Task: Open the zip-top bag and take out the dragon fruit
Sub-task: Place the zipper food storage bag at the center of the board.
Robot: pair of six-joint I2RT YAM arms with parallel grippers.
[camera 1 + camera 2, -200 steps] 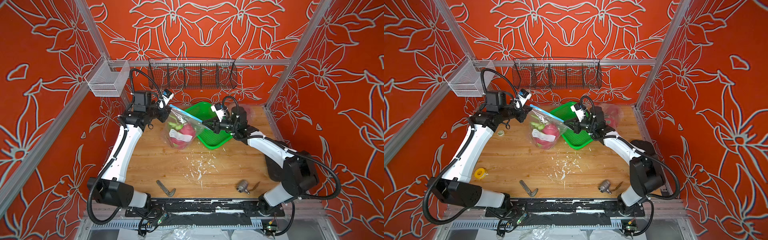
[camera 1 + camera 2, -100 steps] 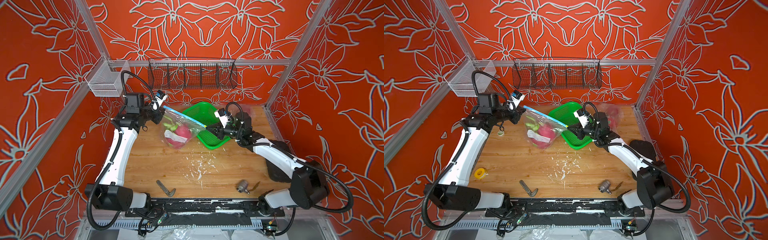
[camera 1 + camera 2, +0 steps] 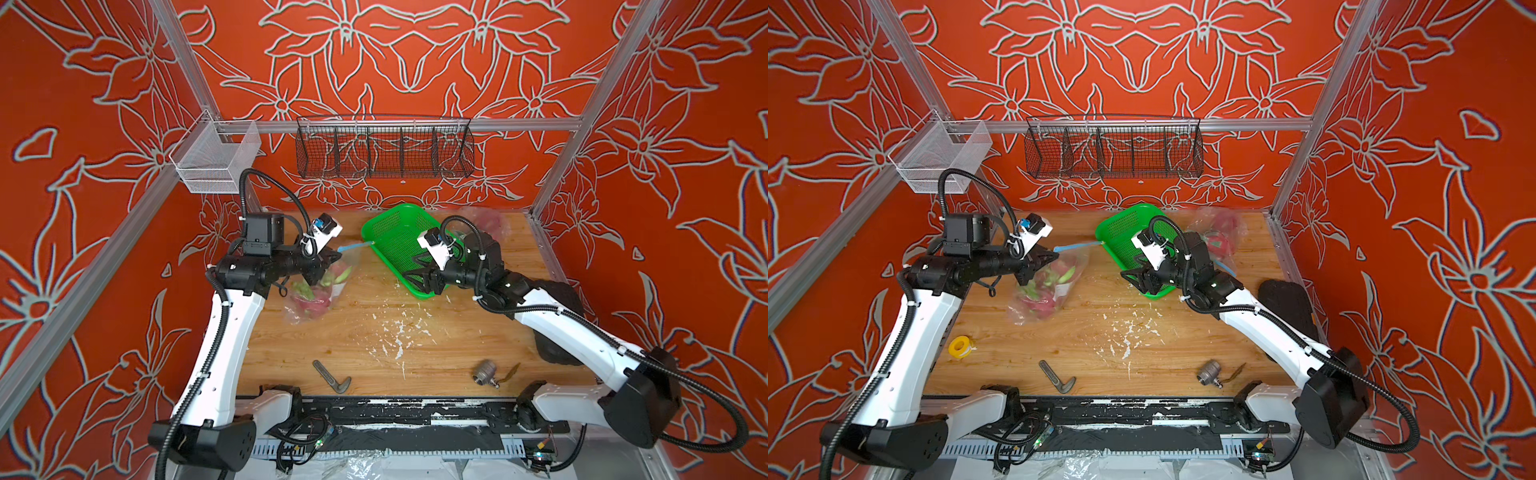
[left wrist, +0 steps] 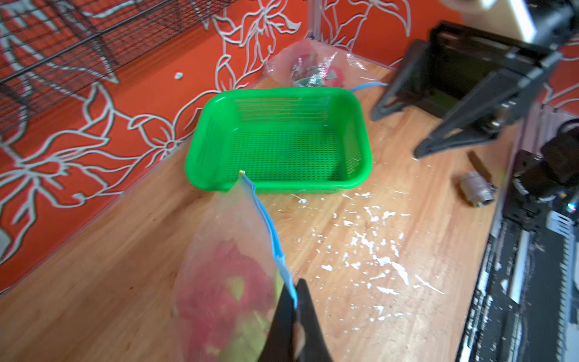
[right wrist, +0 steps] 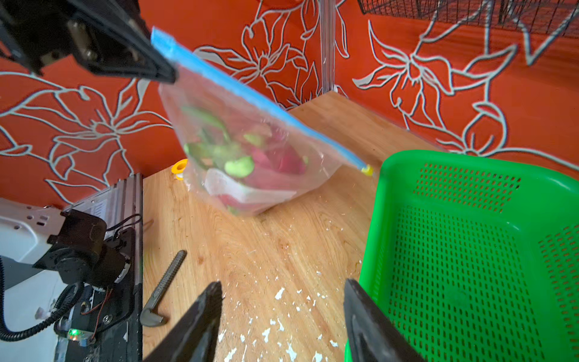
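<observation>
In both top views the left gripper (image 3: pixel 328 266) is clamped on one corner of the zip-top bag (image 3: pixel 318 286), right at its blue zip strip (image 3: pixel 353 247). It holds that end up off the wooden table (image 3: pixel 374 332), so the strip runs taut towards the green basket (image 3: pixel 395 241). The dragon fruit (image 3: pixel 311 302) sags to the bottom of the bag, which seems to rest on the boards. Pinning one end likely gives the other arm something to pull against. The left arm rises from its base and bends so the forearm lies level, reaching inward. The right gripper (image 3: pixel 1130 279) hangs at the basket's near corner with jaws apart and nothing in them, aimed at the bag but well apart from it. Its arm stretches low from the right base

In the left wrist view the jaws sit together on the strip, which leads away to a yellow slider (image 4: pixel 241 171) just short of the basket rim. Whether the mouth is parted I cannot tell

In the right wrist view the fingers (image 5: pixel 200 313) stand wide with bare table between them. The bag hangs ahead, slider end nearest, probably the next thing to catch
</observation>
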